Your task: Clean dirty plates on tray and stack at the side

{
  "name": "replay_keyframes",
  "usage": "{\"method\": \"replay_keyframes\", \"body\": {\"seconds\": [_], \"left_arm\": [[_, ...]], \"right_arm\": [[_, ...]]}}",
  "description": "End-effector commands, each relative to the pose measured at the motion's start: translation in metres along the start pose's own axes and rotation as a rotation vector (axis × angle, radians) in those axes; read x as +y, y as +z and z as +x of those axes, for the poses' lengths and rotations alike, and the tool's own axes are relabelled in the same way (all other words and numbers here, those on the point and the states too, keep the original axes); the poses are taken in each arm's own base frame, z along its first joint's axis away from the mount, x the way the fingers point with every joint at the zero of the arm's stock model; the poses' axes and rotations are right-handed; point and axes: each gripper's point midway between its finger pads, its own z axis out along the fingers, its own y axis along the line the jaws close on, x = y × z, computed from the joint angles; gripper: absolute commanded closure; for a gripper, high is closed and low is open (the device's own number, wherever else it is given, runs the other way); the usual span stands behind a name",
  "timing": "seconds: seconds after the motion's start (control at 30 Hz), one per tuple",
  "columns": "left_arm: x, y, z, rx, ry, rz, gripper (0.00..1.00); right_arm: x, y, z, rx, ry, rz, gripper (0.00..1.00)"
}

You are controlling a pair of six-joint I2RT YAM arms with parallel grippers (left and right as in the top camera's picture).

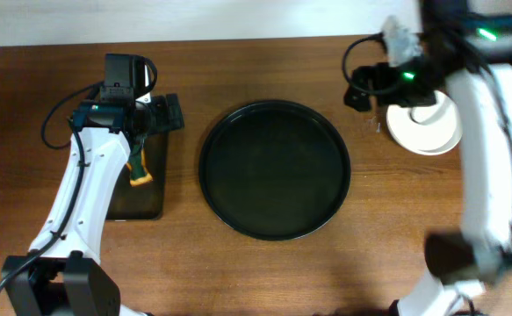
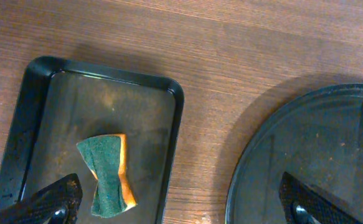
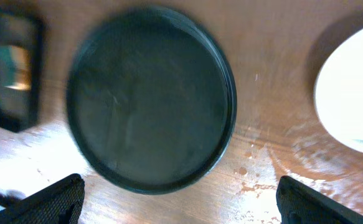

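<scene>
Two hands: left hand (image 2: 178,190) and right hand (image 3: 180,186) are both released, fingers spread wide, nothing between them
Tray: the round black tray (image 1: 275,171) sits mid-bench (image 1: 264,281), bare, with no plate on it
Plates: the white plates (image 1: 431,133) are stacked on the bench at 2 o'clock from the tray, clear of its rim and partly hidden by the right arm (image 1: 488,158); their number cannot be told
Sponge: the green-and-orange sponge (image 2: 109,174) lies in the rectangular tray (image 2: 137,106) at 9 o'clock from the round tray, its long axis running roughly 12 to 6 in the left wrist view
Key relation: overhead, the plates lie near the right hand at about 4 o'clock; the left hand is well apart from them, over the sponge, so the right arm is the nearer one
Axis: the plates are round, so no long axis governs the approach
Progress: judged finished or nearly so, with the tray cleared and the stack at the side
Next move: probably only drawing both arms away without nudging the stack
</scene>
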Motion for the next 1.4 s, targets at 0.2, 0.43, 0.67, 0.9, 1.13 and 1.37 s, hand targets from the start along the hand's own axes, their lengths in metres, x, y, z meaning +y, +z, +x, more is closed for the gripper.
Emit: {"method": "replay_keyframes", "body": {"seconds": [0.2, 0.43, 0.67, 0.9, 1.13, 1.37], "left_arm": [[0.0, 0.0, -0.001, 0.001, 0.005, 0.008, 0.01], [0.0, 0.0, -0.001, 0.001, 0.005, 0.008, 0.01], [0.0, 0.0, -0.001, 0.001, 0.006, 0.008, 0.01], [0.0, 0.0, -0.001, 0.001, 0.005, 0.008, 0.01], [0.0, 0.0, -0.001, 0.001, 0.005, 0.008, 0.01], [0.0, 0.0, -0.001, 0.001, 0.005, 0.008, 0.01]], "right_arm": [[0.056, -0.238, 0.077, -0.719, -0.187, 0.183, 0.01], [0.063, -0.269, 0.141, -1.076, -0.25, 0.23, 0.01], [0.038, -0.184, 0.17, -1.329, -0.285, 0.221, 0.01], [0.011, -0.102, 0.154, -1.502, -0.249, 0.154, 0.01], [-0.012, -0.028, 0.152, -1.445, -0.235, 0.157, 0.01], [-0.034, 0.029, 0.162, -1.299, -0.179, 0.188, 0.01]]}}
